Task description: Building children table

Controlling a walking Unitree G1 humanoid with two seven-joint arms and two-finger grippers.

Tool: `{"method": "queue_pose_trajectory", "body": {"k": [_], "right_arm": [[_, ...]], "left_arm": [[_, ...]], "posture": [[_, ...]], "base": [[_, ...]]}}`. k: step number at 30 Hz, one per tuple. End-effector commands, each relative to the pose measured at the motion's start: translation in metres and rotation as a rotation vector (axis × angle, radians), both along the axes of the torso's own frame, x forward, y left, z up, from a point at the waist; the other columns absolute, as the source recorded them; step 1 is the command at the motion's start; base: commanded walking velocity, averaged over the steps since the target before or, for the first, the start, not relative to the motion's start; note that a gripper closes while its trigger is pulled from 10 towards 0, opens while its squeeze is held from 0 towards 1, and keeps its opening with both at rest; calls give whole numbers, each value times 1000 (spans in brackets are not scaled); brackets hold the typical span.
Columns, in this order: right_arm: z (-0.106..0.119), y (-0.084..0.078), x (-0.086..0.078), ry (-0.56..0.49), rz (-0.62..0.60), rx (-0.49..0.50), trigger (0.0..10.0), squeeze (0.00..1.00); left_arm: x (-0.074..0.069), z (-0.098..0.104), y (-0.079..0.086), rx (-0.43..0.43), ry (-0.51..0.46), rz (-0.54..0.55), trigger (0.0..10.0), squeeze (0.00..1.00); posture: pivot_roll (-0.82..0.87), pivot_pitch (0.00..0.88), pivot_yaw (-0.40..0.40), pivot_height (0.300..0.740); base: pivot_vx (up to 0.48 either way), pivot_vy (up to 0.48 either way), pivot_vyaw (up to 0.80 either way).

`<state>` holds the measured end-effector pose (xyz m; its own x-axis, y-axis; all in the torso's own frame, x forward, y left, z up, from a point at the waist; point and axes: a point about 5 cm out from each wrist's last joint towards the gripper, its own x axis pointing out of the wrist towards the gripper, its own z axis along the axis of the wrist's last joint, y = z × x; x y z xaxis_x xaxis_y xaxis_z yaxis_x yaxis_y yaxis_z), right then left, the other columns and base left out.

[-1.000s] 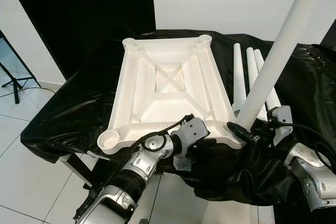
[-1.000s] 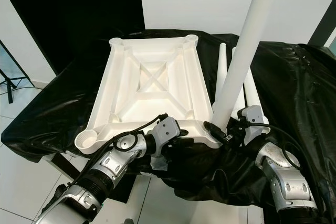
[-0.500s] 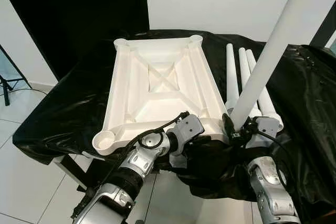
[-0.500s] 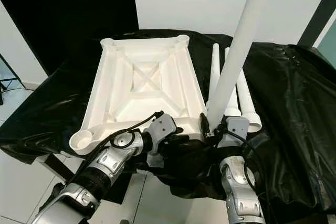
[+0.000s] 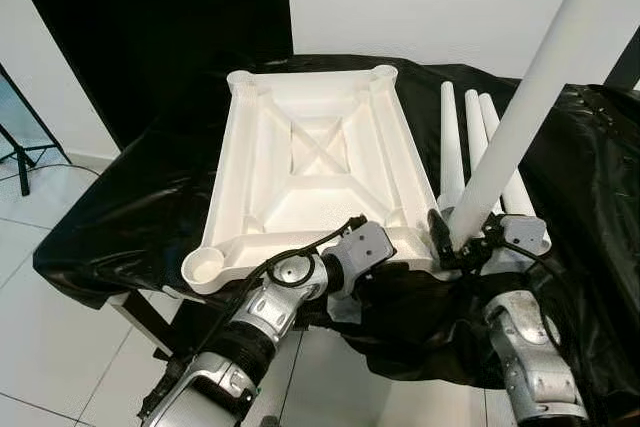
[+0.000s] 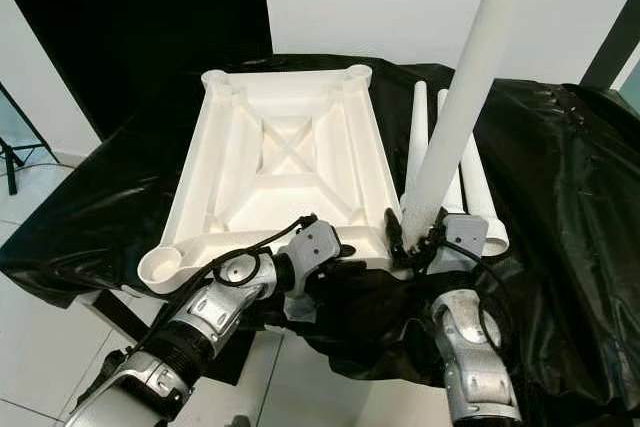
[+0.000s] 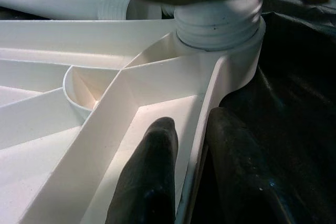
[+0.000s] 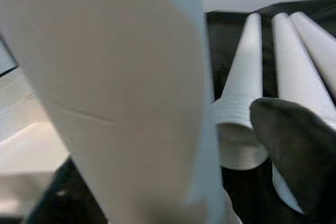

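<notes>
Leg inside open right end effector; left end effector clamps tabletop near edge.

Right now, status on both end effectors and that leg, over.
Left end effector clamped on tabletop near rim. Right end effector open around leg, standing in near right corner socket. Three spare legs lie alongside, clear of the work.
</notes>
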<state>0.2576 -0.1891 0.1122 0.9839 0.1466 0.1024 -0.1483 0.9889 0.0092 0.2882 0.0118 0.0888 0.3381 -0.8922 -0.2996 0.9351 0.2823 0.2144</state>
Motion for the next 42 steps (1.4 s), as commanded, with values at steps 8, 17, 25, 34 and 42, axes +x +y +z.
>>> {"method": "queue_pose_trajectory", "body": {"k": [8,17,25,34,42], "right_arm": [[-1,-6,-1,104,278,-24,10000,0],[-1,-8,-13,182,559,-83,0,0],[-13,-14,-14,282,593,-87,0,0],[-1,-5,-5,-1,58,-4,0,0],[-12,7,-11,32,-137,46,0,0]], "left_arm": [[-13,-30,4,100,114,-42,10000,0],[-13,-31,8,109,112,-45,10000,0],[-13,-31,7,107,113,-45,10000,0],[-14,-31,6,103,114,-45,10000,0],[-14,-30,6,101,110,-42,10000,0]], "posture": [[192,0,1,740],[192,0,8,740],[193,0,7,740],[197,0,1,740],[205,0,-3,740]], "base": [[0,0,0],[0,0,0],[0,0,0],[0,0,0],[0,0,0]]}}
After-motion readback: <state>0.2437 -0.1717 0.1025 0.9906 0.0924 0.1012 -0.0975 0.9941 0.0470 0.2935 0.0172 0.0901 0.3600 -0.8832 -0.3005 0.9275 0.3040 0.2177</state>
